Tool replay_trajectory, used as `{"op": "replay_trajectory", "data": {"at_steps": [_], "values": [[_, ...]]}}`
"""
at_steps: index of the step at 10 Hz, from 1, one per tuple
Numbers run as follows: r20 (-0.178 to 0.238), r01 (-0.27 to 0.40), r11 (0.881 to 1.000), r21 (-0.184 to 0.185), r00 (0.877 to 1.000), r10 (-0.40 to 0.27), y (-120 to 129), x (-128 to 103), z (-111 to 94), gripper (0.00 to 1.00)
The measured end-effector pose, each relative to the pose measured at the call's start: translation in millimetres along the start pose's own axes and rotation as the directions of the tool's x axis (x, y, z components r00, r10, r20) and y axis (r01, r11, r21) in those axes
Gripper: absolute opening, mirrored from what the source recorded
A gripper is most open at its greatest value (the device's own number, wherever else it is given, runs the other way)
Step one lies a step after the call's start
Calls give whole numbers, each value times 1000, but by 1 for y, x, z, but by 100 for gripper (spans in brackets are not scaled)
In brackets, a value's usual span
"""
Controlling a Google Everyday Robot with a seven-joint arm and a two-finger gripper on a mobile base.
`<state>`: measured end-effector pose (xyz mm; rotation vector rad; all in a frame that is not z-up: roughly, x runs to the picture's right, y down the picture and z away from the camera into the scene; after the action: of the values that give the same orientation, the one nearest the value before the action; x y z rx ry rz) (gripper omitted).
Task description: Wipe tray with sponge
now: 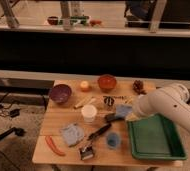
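Tool well above counter, left of green tray; grip cannot tell

The tray, green, rect. w/ raised rim, is seen lying flat at the front-right corner of the table. The pale blue block is part of the gripper, just beside the tray's far-left corner; contact w/ tray can't be told.

No legible txt, labels, nos. anywhere. Gripper just left of tray.
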<state>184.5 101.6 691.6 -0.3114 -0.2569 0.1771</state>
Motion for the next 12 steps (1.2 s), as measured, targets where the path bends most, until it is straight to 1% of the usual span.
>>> {"op": "replay_trajectory", "data": {"at_steps": [3,4,5,7,8,9,12], "values": [[2,3,1000,-1,1000,-3,-1,-2,1,0],[-2,-8,1000,1,1000,8,-1,1,2,0],[-13,-23,1000,9,1000,23,-8,6,5,0],[-35,-55,998,24,998,56,-30,22,15,0],[-44,-75,997,27,996,76,-36,33,17,0],[-67,-104,994,37,992,106,-42,54,17,0],[-93,-159,987,36,982,162,-49,80,27,0]]}}
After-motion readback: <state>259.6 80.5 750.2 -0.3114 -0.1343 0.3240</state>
